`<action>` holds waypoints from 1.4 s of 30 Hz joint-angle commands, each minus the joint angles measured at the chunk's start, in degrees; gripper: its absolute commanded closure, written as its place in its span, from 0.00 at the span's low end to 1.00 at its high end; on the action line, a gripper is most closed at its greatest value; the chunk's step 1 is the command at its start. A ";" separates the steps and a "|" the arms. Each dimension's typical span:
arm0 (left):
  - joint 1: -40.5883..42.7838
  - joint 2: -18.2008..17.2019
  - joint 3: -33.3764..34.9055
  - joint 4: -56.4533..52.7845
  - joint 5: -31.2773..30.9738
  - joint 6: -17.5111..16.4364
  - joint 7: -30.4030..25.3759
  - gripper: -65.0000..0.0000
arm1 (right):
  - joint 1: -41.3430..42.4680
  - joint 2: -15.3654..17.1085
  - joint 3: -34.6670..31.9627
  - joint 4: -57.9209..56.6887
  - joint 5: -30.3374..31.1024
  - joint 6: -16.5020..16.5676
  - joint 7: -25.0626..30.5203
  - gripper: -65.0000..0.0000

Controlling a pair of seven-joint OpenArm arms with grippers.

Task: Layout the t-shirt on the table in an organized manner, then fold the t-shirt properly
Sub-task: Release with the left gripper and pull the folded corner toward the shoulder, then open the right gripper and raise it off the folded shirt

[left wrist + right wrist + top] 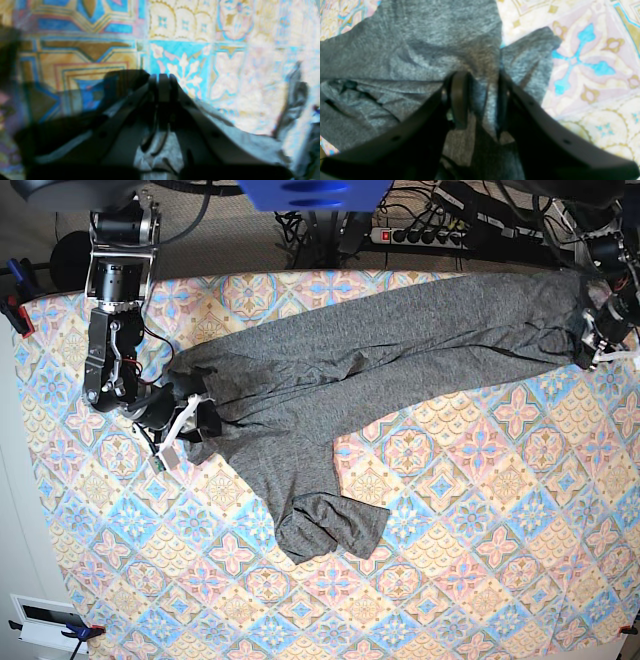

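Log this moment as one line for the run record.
stage: spreading shirt | left end effector: shut on shirt edge | right end effector: part open around shirt fold | shirt: stretched across table, one sleeve bunched

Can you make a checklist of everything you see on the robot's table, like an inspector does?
Surface: table covered by a cloth of blue, pink and cream tiles.
Job's things: grey t-shirt, long-sleeved, stretched across the far half, not folded; one part lies bunched toward the middle.
Clutter: nothing seen on the cloth.
Grippers: left gripper shut on the t-shirt at the base view's right edge; right gripper part open around a fold of the t-shirt at the other end.
Cables: a tangle with a power strip behind the table.
Surroundings: clamps at the table's edges; floor beyond.
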 commanded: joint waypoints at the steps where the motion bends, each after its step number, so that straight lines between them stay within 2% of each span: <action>1: 0.96 -1.79 -1.45 0.84 -1.06 -0.09 -0.54 1.00 | 1.32 0.67 0.34 0.83 1.10 0.39 1.23 0.72; 5: 3.15 -3.11 -2.94 1.55 -1.50 -0.35 0.52 1.00 | 1.32 0.67 0.34 0.75 1.01 0.39 1.23 0.72; 13: 5.44 -3.02 -3.03 4.45 -1.33 -0.17 1.66 1.00 | 1.32 0.67 0.34 0.75 1.10 0.39 1.23 0.72; 15: 5.44 -3.02 -3.03 4.45 -1.33 -0.17 1.57 0.94 | 1.32 0.67 0.34 0.75 1.10 0.39 1.23 0.72; 22: 5.53 -2.93 -3.03 4.45 -1.33 -0.09 1.75 0.63 | 1.32 0.67 0.43 0.75 1.10 0.39 0.79 0.72; 24: 5.53 -2.93 -3.03 4.45 -1.33 -0.09 1.75 0.57 | 1.32 0.67 0.43 0.92 1.10 0.30 0.71 0.68; 27: 5.53 -2.93 -3.03 4.45 -1.33 -0.17 1.75 0.52 | 1.23 0.76 0.43 1.27 1.01 0.30 0.09 0.60; 31: 5.53 -2.93 -3.03 4.45 -1.33 -0.17 1.75 0.50 | 1.14 1.02 0.51 2.33 1.18 0.30 -0.79 0.52; 38: 6.32 -2.93 -3.03 4.27 -1.33 -0.17 1.66 0.50 | -2.11 1.02 13.17 9.01 1.01 0.30 -1.05 0.51; 42: 6.67 -2.75 -3.03 4.27 -1.33 -0.17 1.66 0.50 | -1.94 1.02 18.18 6.02 1.18 0.30 -2.72 0.51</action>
